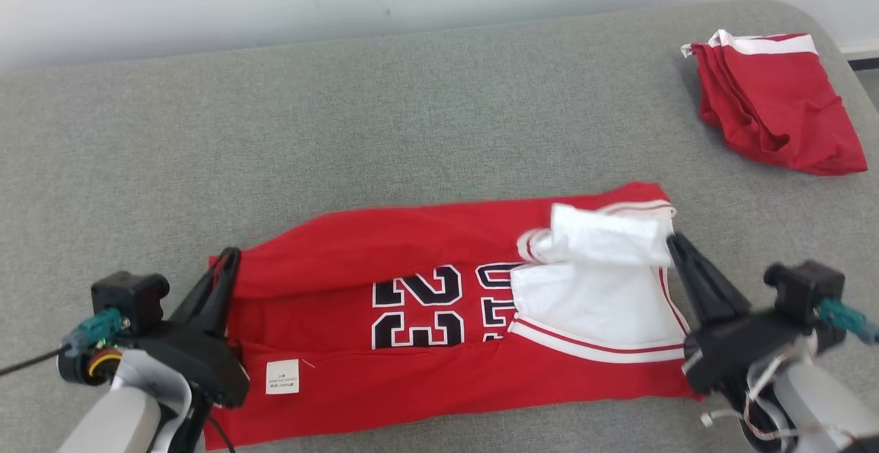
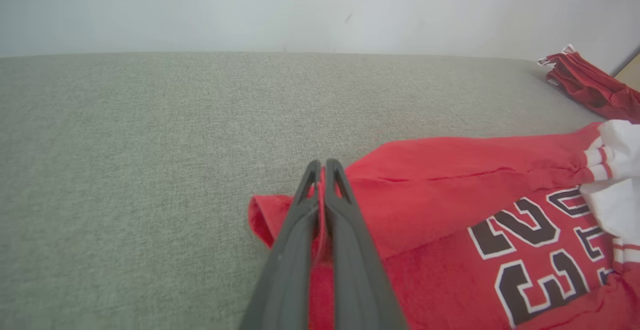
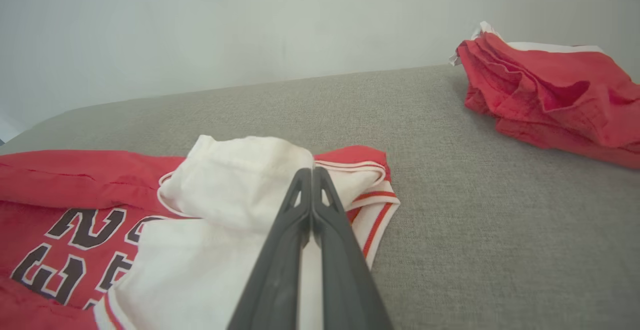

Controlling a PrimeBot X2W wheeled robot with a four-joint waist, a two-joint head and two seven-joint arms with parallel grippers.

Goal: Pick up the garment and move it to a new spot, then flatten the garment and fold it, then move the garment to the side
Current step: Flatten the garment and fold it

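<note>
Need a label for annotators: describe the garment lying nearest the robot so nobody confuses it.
On the grey padded table, look at the near edge, centre. The red jersey lies spread there, partly folded. Unlike the bunched red garment at the far right corner, it shows black 23 numerals outlined in white.
</note>
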